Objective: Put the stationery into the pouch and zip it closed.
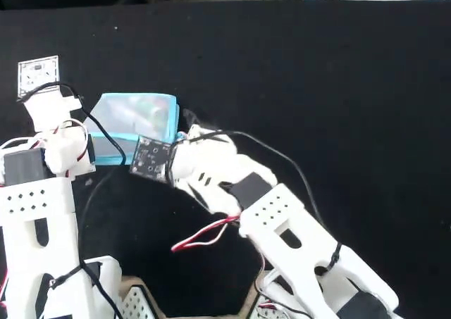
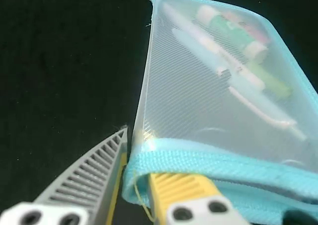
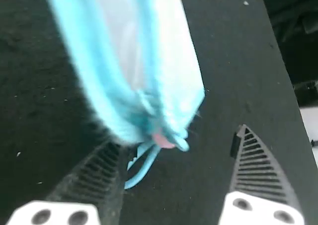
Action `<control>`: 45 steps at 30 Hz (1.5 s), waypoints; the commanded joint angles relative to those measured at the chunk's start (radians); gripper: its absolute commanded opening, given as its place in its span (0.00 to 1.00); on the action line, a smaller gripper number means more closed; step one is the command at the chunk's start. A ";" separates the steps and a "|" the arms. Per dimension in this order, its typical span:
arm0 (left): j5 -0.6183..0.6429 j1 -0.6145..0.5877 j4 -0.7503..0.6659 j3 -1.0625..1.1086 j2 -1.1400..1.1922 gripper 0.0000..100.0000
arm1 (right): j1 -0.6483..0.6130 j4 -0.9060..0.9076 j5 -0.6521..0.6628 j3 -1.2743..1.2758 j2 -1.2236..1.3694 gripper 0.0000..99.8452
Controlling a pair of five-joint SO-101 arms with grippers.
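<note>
Translucent pouch (image 1: 134, 118) with turquoise zip edging, held above black bench (image 1: 317, 72) by the left gripper. Stationery (image 2: 233, 61) inside: pens, green marker, glue stick, visible through ribbed wall.

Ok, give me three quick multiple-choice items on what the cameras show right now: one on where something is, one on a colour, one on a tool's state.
1. Where is the stationery?
A) loose beside the pouch
B) inside it
C) in a tool's grip

2. What colour is the pouch's zipper band?
A) turquoise
B) red
C) black

3. How is the right tool?
A) shut on a pen
B) shut on the pouch
C) open

Answers:
1. B, the items show through the pouch's clear wall.
2. A, the left wrist view shows the band as turquoise.
3. C, its fingers stand apart on either side of the pouch's end.
</note>
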 commanded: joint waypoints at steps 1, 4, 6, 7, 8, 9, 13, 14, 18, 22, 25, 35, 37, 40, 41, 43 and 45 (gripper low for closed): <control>-0.005 -0.024 0.003 -0.042 -0.006 0.03 | -0.034 -0.017 0.012 -0.010 -0.038 0.30; -0.005 -0.025 0.003 -0.042 -0.006 0.03 | -0.035 -0.025 0.012 -0.008 -0.036 0.26; -0.005 -0.025 0.003 -0.042 -0.006 0.03 | -0.012 -0.025 0.012 -0.005 -0.038 0.16; -0.005 -0.025 0.003 -0.042 -0.006 0.03 | 0.000 -0.026 0.011 -0.004 -0.042 0.10; -0.005 -0.025 0.003 -0.042 -0.006 0.03 | 0.017 -0.028 0.006 -0.005 -0.044 0.05; -0.005 -0.025 0.003 -0.042 -0.006 0.03 | 0.034 -0.025 0.006 -0.008 -0.044 0.00; -0.005 -0.025 0.003 -0.042 -0.006 0.03 | 0.084 -0.023 0.005 -0.010 -0.044 0.03; -0.005 -0.025 0.003 -0.042 -0.006 0.03 | 0.086 -0.023 0.005 -0.007 -0.044 0.02; -0.005 -0.025 0.003 -0.042 -0.006 0.03 | 0.081 -0.021 0.005 -0.010 -0.044 0.01; -0.005 -0.028 0.003 -0.042 -0.006 0.03 | 0.055 -0.008 -0.005 -0.019 -0.062 0.01; -0.005 -0.025 0.003 -0.042 -0.006 0.03 | 0.020 0.057 -0.087 -0.038 -0.130 0.01; -0.005 -0.025 0.003 -0.042 -0.006 0.03 | -0.015 0.104 -0.120 0.013 -0.294 0.01; -0.005 -0.024 0.003 -0.042 -0.006 0.03 | -0.015 0.106 -0.121 0.018 -0.323 0.01; -0.005 -0.024 0.003 -0.042 -0.006 0.03 | -0.021 0.126 -0.123 0.015 -0.383 0.01; -0.005 -0.024 0.003 -0.042 -0.006 0.03 | -0.025 0.146 -0.123 0.010 -0.403 0.01; -0.005 -0.024 0.003 -0.042 -0.006 0.03 | -0.057 0.183 -0.123 0.016 -0.441 0.01; -0.005 -0.024 0.003 -0.042 -0.006 0.03 | -0.089 0.216 -0.123 0.031 -0.460 0.01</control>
